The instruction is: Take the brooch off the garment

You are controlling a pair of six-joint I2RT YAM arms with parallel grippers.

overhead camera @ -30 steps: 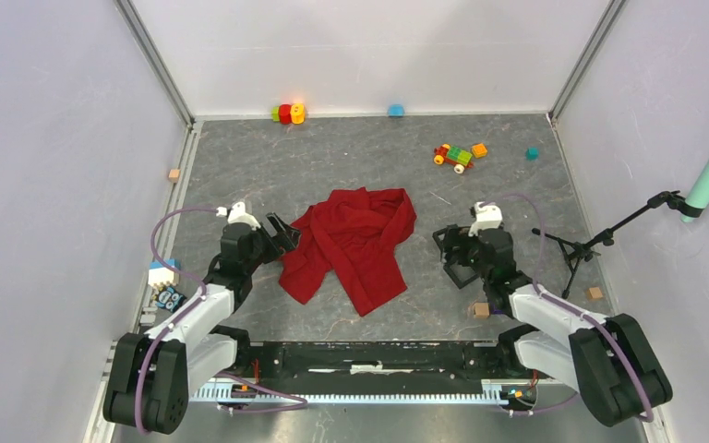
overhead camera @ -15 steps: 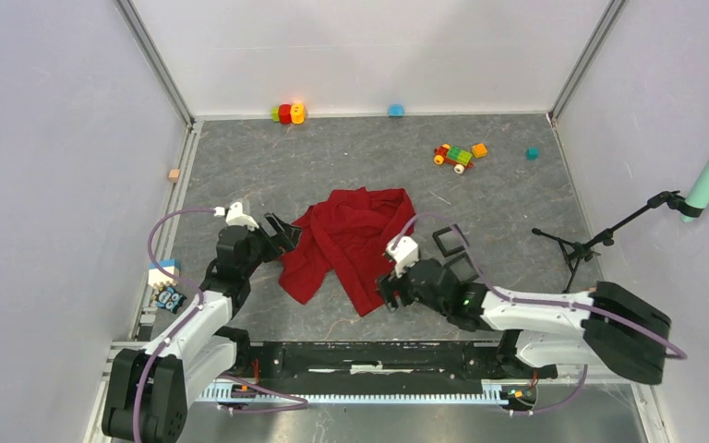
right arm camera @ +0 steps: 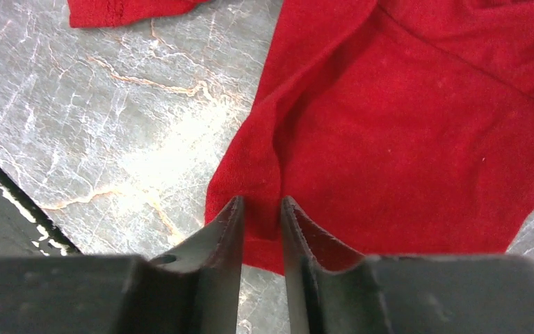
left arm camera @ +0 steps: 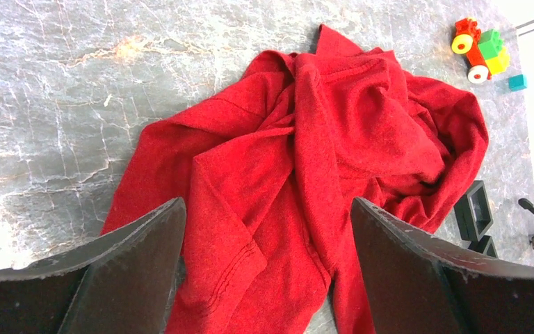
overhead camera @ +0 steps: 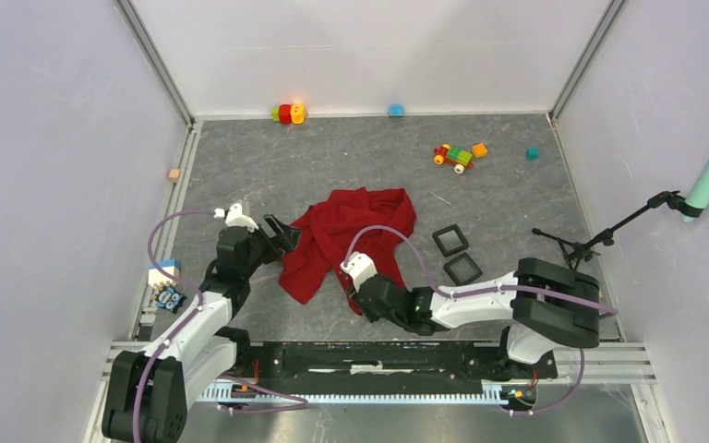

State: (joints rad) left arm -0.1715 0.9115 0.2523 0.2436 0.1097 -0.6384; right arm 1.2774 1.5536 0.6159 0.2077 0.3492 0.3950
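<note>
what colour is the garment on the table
Plain deep red garment, no pattern; clearest in the left wrist view.

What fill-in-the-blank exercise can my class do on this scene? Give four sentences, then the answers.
The crumpled garment is ___ in colour.
The left end effector has its jaws wide ___.
The fingers of the right end effector sit either side of an edge of the ___.
The number of black square frames lying beside the garment is ___.
Missing words: red; open; garment; two.
</note>
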